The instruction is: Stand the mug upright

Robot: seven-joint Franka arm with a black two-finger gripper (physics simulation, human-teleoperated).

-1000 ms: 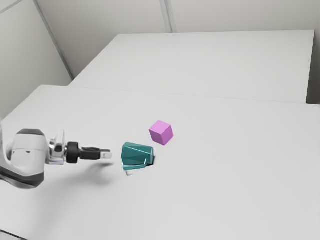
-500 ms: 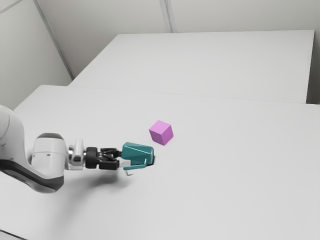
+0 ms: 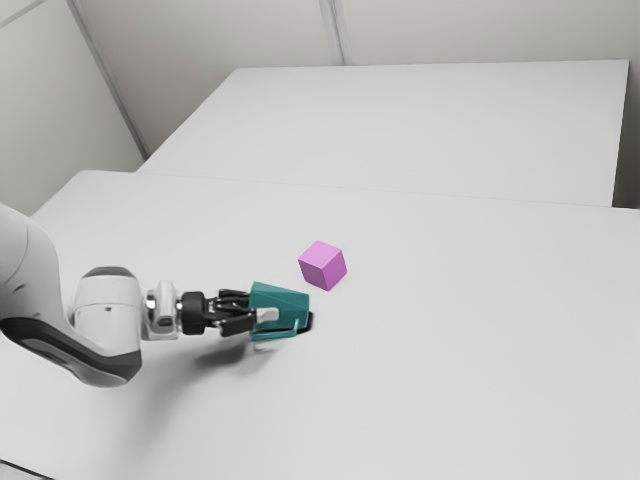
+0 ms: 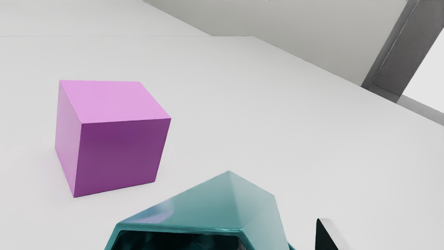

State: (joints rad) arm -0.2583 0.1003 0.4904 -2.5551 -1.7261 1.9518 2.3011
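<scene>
Arm (image 3: 108, 320) first, coming in from the exterior view's left, low over the table (image 3: 450, 360) and pretty much level. Next along is my gripper (image 3: 258, 307), right up at the mug (image 3: 283, 306). My jaws are open, though I can't really tell how wide. One finger (image 4: 325, 240) is outside the mug, and the wrist view has a gap between its tip and the mug's side, so I haven't got a grip on anything. The other tip is hidden, so no idea exactly where that one sits.

Mug's teal and lying over on its side, definitely not upright. Its mouth faces me, its base points to the exterior view's right, and the handle (image 3: 275, 336) is on the lower side in that view. Last one over is the cube (image 3: 322, 266), pinkish purple, on the table near the mug but not touching it.
</scene>
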